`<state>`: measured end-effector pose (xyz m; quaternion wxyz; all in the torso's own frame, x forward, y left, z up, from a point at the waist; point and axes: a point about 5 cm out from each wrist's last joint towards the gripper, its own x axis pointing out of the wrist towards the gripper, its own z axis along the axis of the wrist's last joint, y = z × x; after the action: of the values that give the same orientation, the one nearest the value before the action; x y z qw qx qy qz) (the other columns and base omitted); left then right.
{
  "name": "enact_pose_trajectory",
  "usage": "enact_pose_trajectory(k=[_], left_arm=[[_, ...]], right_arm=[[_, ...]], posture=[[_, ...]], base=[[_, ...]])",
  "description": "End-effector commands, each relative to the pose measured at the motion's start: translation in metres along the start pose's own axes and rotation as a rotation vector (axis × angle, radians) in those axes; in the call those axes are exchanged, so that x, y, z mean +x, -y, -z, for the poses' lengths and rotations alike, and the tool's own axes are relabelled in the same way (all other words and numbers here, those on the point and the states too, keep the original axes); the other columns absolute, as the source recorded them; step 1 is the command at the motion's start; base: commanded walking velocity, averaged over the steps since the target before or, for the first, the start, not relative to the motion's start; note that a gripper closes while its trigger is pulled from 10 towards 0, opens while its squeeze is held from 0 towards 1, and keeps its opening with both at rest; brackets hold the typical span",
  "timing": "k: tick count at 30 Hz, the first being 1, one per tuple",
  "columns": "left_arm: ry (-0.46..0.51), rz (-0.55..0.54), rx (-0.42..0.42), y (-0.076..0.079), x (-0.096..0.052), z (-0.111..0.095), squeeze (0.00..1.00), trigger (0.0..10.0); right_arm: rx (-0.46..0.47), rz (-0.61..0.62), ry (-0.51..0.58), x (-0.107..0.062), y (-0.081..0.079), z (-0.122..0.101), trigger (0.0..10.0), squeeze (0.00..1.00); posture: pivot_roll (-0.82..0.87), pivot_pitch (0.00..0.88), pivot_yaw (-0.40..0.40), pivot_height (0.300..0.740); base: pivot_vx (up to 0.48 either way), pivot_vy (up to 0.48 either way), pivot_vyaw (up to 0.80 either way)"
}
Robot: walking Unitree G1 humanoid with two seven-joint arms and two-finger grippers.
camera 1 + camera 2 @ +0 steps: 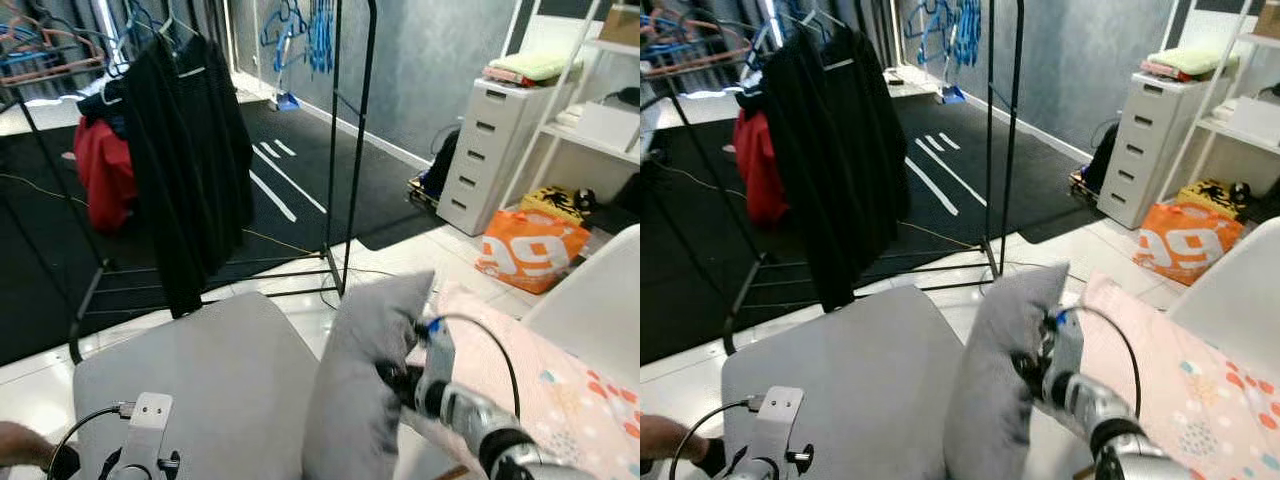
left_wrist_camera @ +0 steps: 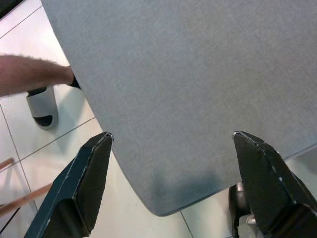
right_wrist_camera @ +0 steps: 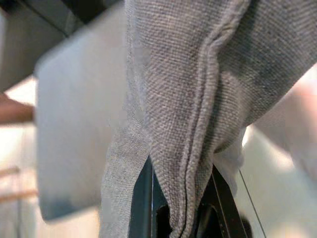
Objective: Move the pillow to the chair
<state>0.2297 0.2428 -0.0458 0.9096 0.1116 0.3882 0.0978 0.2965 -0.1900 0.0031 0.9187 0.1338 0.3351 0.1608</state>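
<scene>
Above the grey chair (image 1: 200, 370), at its right edge, the grey pillow (image 1: 365, 385) is held upright, pinched between the right gripper (image 1: 392, 378) fingers. The left gripper (image 2: 173, 183) is spread apart over the seat. Placement is judged outstanding; release remains.

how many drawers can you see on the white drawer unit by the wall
5 drawers on the white drawer unit, stacked one above another: top, second, third, fourth, bottom. None looks hidden.
</scene>
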Motion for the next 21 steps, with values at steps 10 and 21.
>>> enact_pose_trajectory(k=[10, 21], left_arm=[[-0.029, 0.027, 0.041, 0.005, -0.001, 0.008, 0.00, 10.0], [-0.037, 0.045, 0.083, 0.006, -0.001, 0.008, 0.00, 10.0]], right_arm=[[0.012, 0.100, -0.027, -0.009, 0.013, 0.028, 10.0, 0.00], [-0.029, 0.127, -0.086, -0.010, 0.012, 0.043, 10.0, 0.00]], posture=[[-0.12, 0.016, -0.044, 0.740], [-0.11, 0.019, -0.035, 0.740]], base=[[-0.192, 0.000, 0.00], [0.000, 0.000, 0.00]])
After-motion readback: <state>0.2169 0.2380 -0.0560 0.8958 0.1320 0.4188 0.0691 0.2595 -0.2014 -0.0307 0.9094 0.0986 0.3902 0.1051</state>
